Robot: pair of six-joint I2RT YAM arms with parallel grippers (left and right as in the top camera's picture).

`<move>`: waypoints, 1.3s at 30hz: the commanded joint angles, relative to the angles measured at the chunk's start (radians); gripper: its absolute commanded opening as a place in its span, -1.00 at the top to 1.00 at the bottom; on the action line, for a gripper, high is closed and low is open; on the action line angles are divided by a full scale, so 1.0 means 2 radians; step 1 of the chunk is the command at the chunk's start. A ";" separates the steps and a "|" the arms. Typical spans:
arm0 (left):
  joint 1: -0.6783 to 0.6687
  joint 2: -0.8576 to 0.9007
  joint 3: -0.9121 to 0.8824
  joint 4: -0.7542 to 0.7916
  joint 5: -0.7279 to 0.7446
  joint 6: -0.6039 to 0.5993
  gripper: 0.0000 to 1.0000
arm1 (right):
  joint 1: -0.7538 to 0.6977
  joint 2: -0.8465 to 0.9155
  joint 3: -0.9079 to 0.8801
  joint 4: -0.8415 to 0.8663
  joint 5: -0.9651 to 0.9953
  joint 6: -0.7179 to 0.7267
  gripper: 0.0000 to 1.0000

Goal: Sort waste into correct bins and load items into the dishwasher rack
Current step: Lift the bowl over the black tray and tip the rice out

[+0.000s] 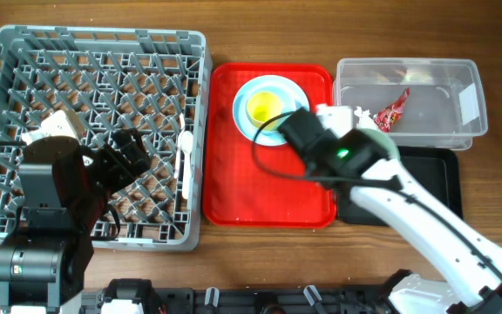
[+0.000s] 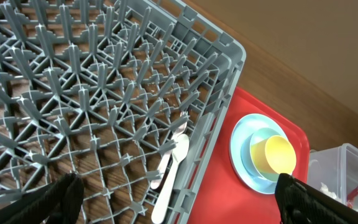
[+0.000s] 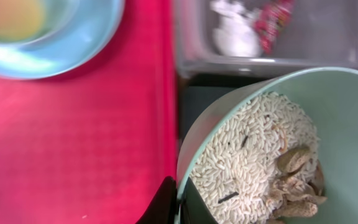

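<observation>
The desk (image 1: 260, 262) is brown wood with a matt grain. The rack (image 1: 85, 78) is dull grey plastic. The red tray (image 1: 268, 192) is smooth, glossy plastic; the tub (image 1: 434, 122) is clear plastic. The bowl (image 3: 340, 99) looks smooth with a soft sheen, its rice (image 3: 253, 155) rough and grainy. The wrapper (image 1: 392, 109) is crinkled and shiny.

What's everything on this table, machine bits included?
rack: one, grey, table's left
fork and spoon: one each, white, in rack
red tray: one, red, centre
plate: one, light blue, on red tray
blue bowl: one, light blue, on plate
cup: one, yellow, in blue bowl
tub: one, clear, right
wrapper: one, red, in tub
tissue: one, white, in tub
black tray: one, black, beside tub
green bowl: one, pale green, gripped above black tray
rice scraps: heap, whitish, in green bowl
left gripper: one, black, open over rack
right gripper: one, black, shut on green bowl
</observation>
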 commanded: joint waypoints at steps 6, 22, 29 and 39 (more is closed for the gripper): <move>0.003 -0.001 0.007 0.001 0.002 -0.005 -1.00 | -0.159 -0.050 0.007 0.010 -0.159 -0.130 0.91; 0.003 -0.001 0.007 0.001 0.002 -0.005 -1.00 | -0.455 -0.069 -0.050 0.028 -0.605 -0.391 0.91; 0.003 -0.001 0.007 0.001 0.002 -0.005 -1.00 | -0.555 -0.069 -0.120 0.044 -0.691 -0.446 0.91; 0.003 -0.001 0.007 0.001 0.002 -0.005 -1.00 | -0.626 -0.068 -0.218 0.149 -0.841 -0.455 0.91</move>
